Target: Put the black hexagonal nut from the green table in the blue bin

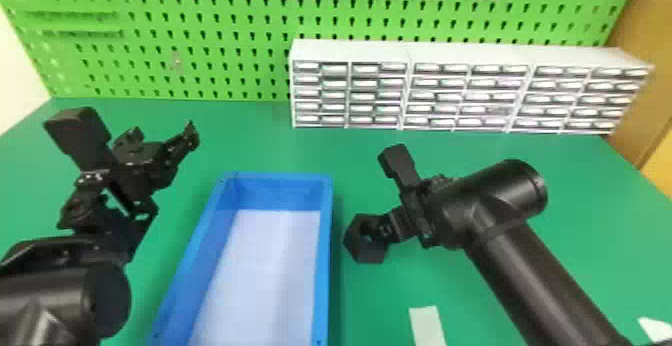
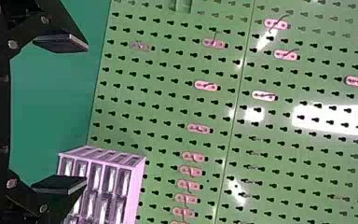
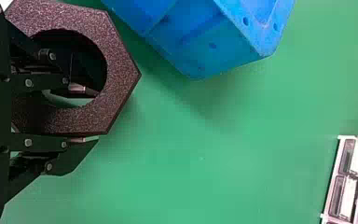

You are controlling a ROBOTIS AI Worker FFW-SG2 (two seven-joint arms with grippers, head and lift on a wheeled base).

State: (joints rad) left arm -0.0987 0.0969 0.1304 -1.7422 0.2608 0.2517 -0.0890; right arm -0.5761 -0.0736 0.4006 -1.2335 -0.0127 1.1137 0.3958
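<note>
At the blue rectangular bin (image 1: 324, 250)'s three o'clock side, the black right gripper (image 3: 88, 115) pinches the thick black hexagonal nut (image 1: 367, 254), one finger inside its hole. The grasp looks done; carrying comes next, toward nine o'clock over the rim, then release. The black left gripper (image 2: 85, 113) hangs at the bin's ten o'clock, fingers spread.

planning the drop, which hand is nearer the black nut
Right: the right hand grips the nut, one finger in its hole; the left hand hangs left of the blue bin.

Blue bin (image 1: 197, 230) open on top; right wall (image 1: 324, 250) between black hexagonal nut (image 1: 370, 255) and bin floor (image 1: 270, 270)
</note>
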